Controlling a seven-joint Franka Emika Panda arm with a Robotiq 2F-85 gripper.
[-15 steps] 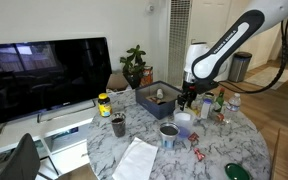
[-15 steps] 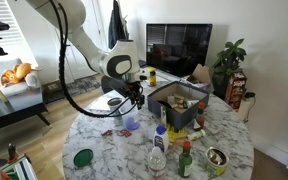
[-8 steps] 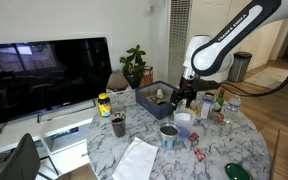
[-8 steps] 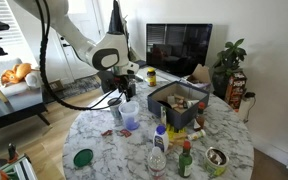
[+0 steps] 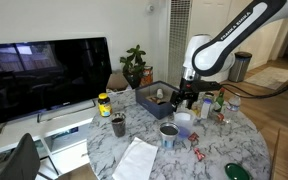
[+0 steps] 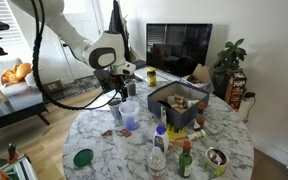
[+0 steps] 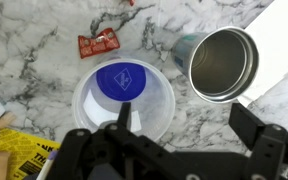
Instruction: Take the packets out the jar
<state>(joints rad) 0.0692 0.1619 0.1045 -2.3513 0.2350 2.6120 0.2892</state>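
Marble table (image 7: 24, 50), translucent jar (image 7: 156, 105), red packets (image 7: 99, 44) beside

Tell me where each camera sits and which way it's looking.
An exterior view: beside the marble table, facing the TV and plant; the arm enters frame from upper right, gripper over the table.
An exterior view: another side of the table, TV behind; arm enters from upper left.
Wrist view: straight down on the jar, tin and red packets; open fingers at the bottom.
Shared: both exterior views show TV, plant, arm.
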